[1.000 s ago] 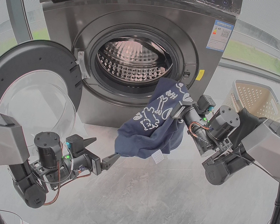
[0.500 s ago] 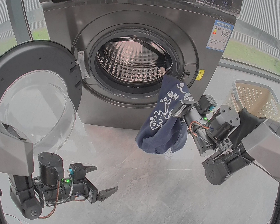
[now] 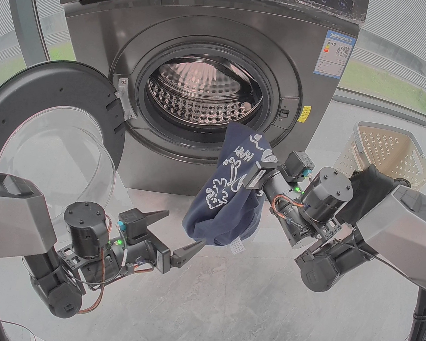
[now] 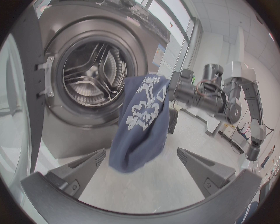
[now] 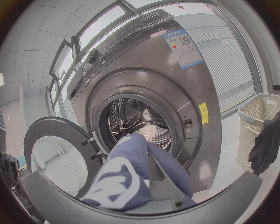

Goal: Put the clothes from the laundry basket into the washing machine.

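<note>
A navy garment (image 3: 228,195) with white print hangs from my right gripper (image 3: 247,174), which is shut on its upper part, just below and in front of the washing machine's open drum (image 3: 203,94). The cloth (image 5: 128,175) wraps over one finger (image 5: 164,182) in the right wrist view. My left gripper (image 3: 178,235) stands open, low and to the left of the garment. Its finger tips sit close to the garment's lower end (image 4: 131,154), which hangs ahead between the two fingers (image 4: 87,160). The laundry basket (image 3: 393,150) stands at the right with a black garment (image 3: 372,188) draped over its rim.
The round washer door (image 3: 46,126) is swung wide open on the left, near my left arm. The washing machine's front panel (image 3: 303,72) rises behind the garment. Grey floor (image 3: 219,300) lies free in front of the machine.
My left arm, which had dropped low half a second ago, has risen back toward the garment's lower end. The right gripper has carried the garment a little left.
</note>
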